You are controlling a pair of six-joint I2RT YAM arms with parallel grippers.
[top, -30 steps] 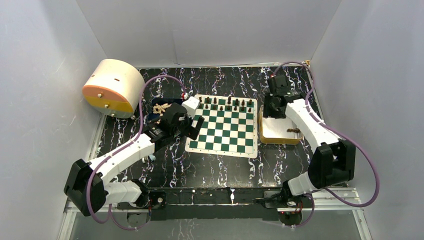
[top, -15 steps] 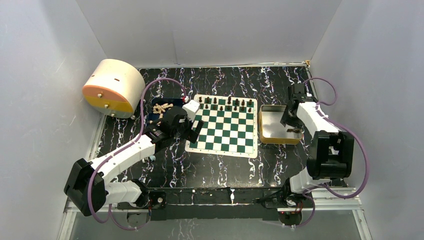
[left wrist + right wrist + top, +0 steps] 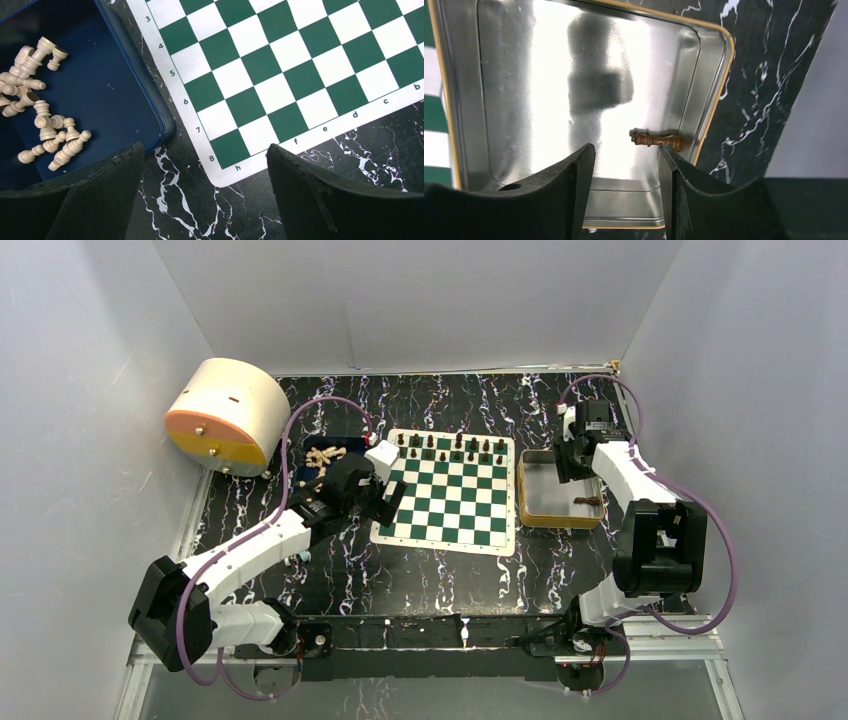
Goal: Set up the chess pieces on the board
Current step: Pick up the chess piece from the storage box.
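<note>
Cream pieces [image 3: 45,125] lie heaped in the blue tray [image 3: 115,90] at the left, none of them on the board [image 3: 450,500]. The left gripper [image 3: 204,150] hovers at the board's left edge, jaws spread and empty. Dark chess pieces [image 3: 458,447] stand along the far rows. One last dark piece [image 3: 656,140] lies in the gold tin [image 3: 549,60] on the right, below the right gripper [image 3: 626,149], whose jaws are open. I judge the dark side nearly set and the cream side not begun.

light: bright, even, overhead | glare: tray [image 3: 549,50] floor washed out | near fingers [image 3: 524,200] soft, perhaps out of focus
</note>
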